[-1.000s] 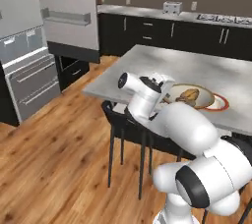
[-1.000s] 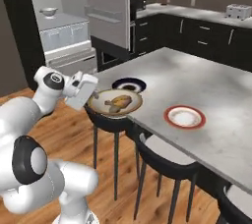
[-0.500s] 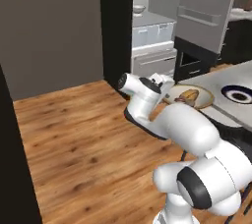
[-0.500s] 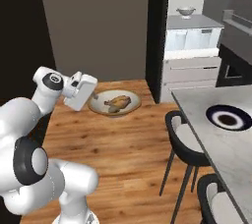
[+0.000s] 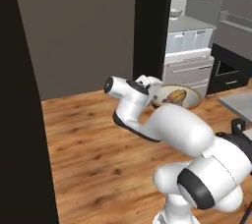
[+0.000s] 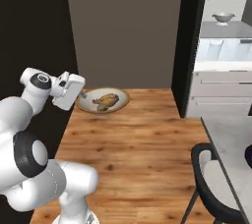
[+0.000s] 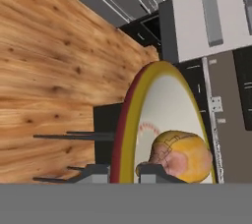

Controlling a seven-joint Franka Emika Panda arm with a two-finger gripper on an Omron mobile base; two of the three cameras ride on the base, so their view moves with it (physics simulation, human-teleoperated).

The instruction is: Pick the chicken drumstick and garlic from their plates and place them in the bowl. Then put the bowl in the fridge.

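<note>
The two dark fingers of the gripper (image 7: 120, 171) pinch the thin brown rim of the shallow beige-tan bowl (image 6: 102, 101) — one finger on each side of it. The golden-brown lumpy chicken drumstick (image 6: 106, 101) lies inside the bowl, which hangs level over the wooden plank floor (image 6: 142, 144). The white arm is folded with its elbow bent, the hand out sideways — the tall black-sided fridge (image 6: 216, 46) stands open beyond.

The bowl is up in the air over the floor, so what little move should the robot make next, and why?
Probably carry it on toward the fridge. The claw grips the bowl by its rim, with the drumstick inside, above the wooden floor. The fridge stands open to the right in both base views, its shelves some way off, so the bowl likely needs to swing that way, held level.
</note>
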